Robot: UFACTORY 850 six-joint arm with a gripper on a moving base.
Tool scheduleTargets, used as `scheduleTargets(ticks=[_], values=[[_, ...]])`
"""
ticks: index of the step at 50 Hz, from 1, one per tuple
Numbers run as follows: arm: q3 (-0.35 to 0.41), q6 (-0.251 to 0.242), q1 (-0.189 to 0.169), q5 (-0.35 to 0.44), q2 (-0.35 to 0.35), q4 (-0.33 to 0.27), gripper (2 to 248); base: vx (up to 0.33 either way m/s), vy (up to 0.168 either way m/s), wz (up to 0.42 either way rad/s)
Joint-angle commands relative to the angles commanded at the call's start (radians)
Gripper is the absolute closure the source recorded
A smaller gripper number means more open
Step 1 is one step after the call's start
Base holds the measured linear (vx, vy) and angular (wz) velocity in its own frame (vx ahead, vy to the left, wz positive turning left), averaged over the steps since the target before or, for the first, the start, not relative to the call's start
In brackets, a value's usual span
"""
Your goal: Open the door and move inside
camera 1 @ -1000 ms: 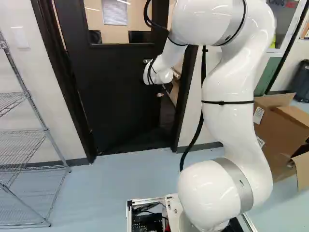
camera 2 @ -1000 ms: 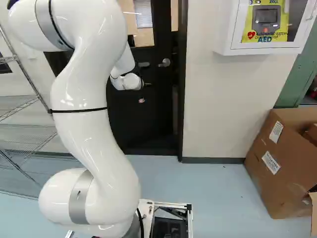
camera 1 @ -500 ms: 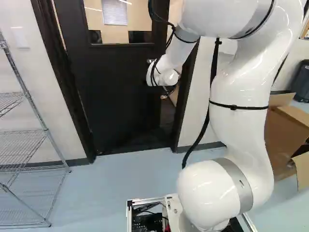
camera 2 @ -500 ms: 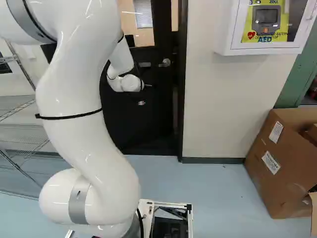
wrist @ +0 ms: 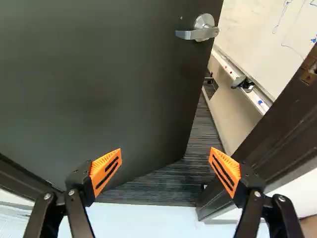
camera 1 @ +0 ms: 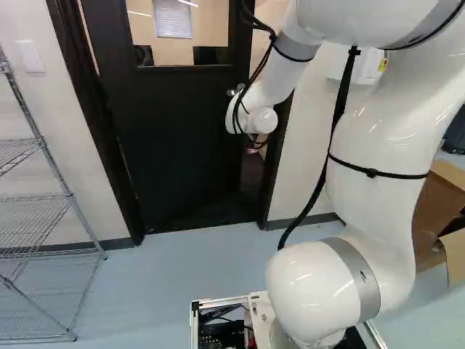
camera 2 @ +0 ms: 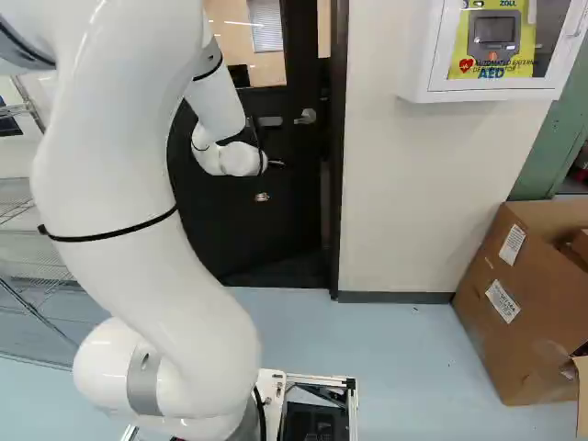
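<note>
At upper left of the left base view, the black door (camera 1: pixel 163 138) stands ajar, the gripper (wrist: pixel 166 150) spread empty before it, probably to push it wider

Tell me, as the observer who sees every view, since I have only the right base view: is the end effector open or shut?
Observer: Open; the wrist view shows the end effector's two orange pads standing well apart.
Operator: Is the silver metal lever handle between them?
Observer: No, the silver metal lever handle is ahead of the end effector, beyond the fingertips, near the free edge of the flat black door.
Operator: What shows between that edge and the dark brown frame?
Observer: A white board with blue marks, seen through the gap beside the dark brown frame.
</note>
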Motion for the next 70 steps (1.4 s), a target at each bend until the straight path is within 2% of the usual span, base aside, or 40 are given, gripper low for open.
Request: scheduleTargets(ticks=[34, 49, 58, 70], values=[[0.177, 0.000, -0.048, 0.049, 0.167, 0.000, 3, 0.000, 0.000, 0.000], [0.250, 0.000, -0.074, 0.077, 0.240, -0.078, 3, 0.000, 0.000, 0.000], [0.262, 0.000, -0.079, 0.077, 0.253, -0.138, 3, 0.000, 0.000, 0.000], [0.264, 0.000, -0.079, 0.077, 0.255, -0.158, 3, 0.000, 0.000, 0.000]])
